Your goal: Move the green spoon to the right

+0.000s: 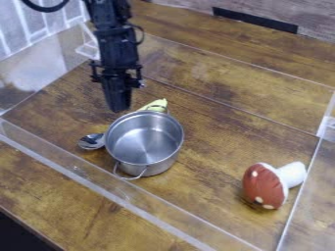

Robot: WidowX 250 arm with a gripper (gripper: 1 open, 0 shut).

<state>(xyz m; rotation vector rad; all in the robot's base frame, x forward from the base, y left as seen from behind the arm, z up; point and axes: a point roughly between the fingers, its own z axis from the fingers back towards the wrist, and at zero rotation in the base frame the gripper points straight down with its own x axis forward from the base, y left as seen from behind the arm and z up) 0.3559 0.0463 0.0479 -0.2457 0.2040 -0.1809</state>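
Observation:
The green spoon lies on the wooden table behind the steel pot [144, 141]. Its silver bowl [90, 141] shows at the pot's left, and the tip of its yellow-green handle [156, 105] shows above the pot's far rim. The middle of the spoon is hidden by the pot. My black gripper [118, 101] hangs just left of the handle tip, above the table, fingers pressed together with nothing between them.
A red-capped toy mushroom [271, 183] lies at the front right. A clear plastic wall [53, 157] rings the work area, with its front edge close to the pot. Bare wood lies between the pot and the mushroom.

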